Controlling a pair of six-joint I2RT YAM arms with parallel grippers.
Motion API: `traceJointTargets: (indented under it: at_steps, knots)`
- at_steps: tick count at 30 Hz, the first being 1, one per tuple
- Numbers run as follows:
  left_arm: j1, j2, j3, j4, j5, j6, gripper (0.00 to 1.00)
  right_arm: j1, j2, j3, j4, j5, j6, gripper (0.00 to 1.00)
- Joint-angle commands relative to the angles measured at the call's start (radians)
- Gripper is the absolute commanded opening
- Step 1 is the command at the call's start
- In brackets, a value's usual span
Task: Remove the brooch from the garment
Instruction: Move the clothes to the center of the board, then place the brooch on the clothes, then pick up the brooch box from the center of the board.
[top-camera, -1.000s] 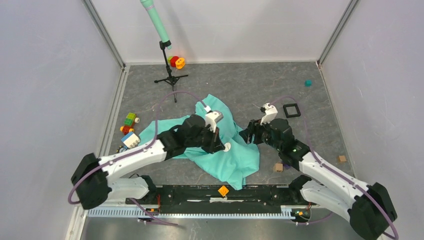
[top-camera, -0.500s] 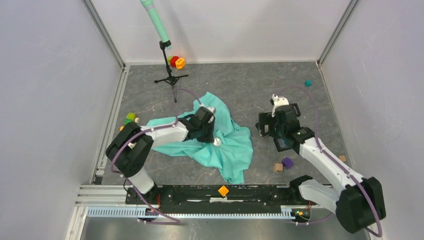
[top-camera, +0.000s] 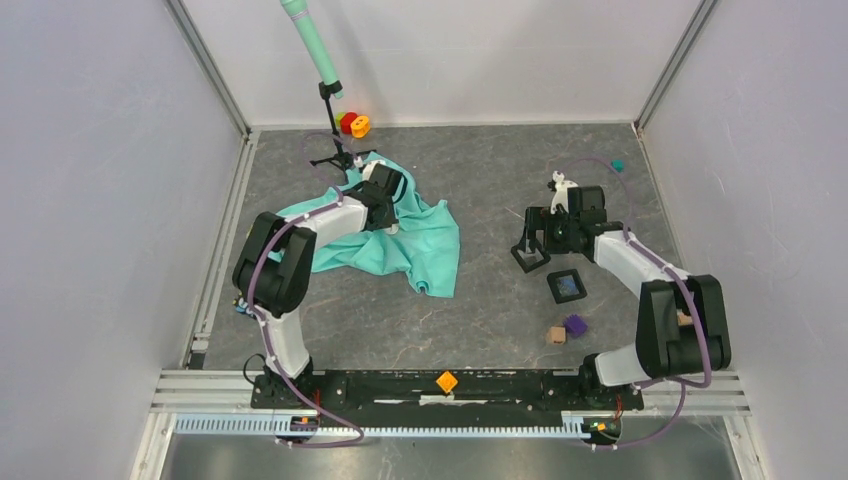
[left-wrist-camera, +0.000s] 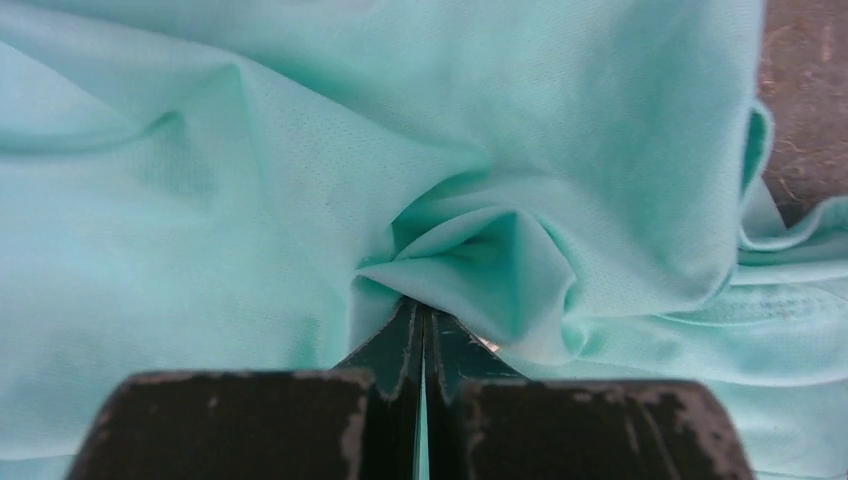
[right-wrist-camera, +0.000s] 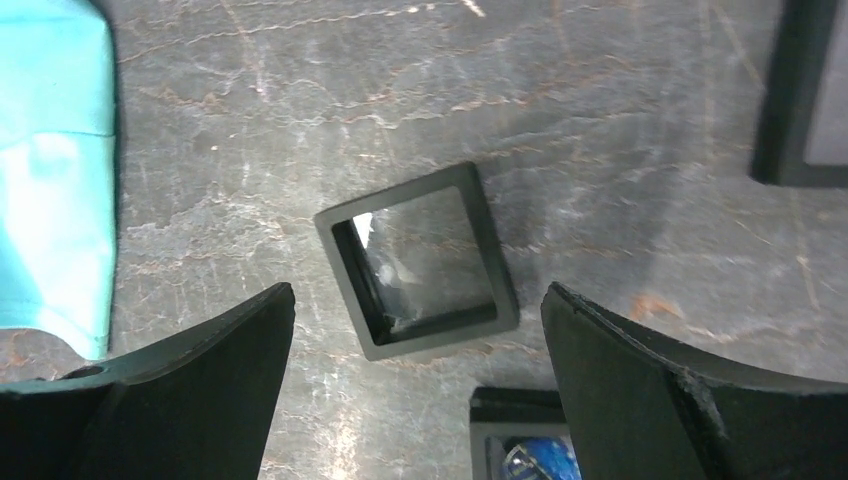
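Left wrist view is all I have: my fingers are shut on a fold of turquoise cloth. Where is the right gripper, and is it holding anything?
Observer: The right gripper is open and empty. It hovers over a black square frame on the table, apart from the garment.
Operator: Is the whole garment off the table?
Observer: No. The top view shows most of it lying bunched on the far-left part of the table, its far edge by a black tripod stand.
Operator: Anything else near that frame?
Observer: A small black case with something blue inside lies just beside it, on the side nearer the arm bases.
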Motion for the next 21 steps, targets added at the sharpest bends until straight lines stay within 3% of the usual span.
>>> traceJointTargets:
  at_steps: [1,11,16,21]
  knots:
    - [-0.043,-0.113,0.022,-0.019,-0.058,0.143,0.02,-0.001,0.050,0.046,0.071,-0.104,-0.033,0.98]
    - [-0.261,-0.309,-0.081,-0.003,-0.178,0.242,0.02,0.087,0.102,0.064,0.043,-0.006,-0.083,0.98]
    - [-0.279,-0.335,-0.112,-0.004,-0.165,0.241,0.02,0.157,0.112,0.086,-0.010,0.140,-0.096,0.88]
    - [-0.280,-0.354,-0.137,-0.007,-0.165,0.246,0.02,0.218,0.136,0.121,-0.050,0.218,-0.109,0.87]
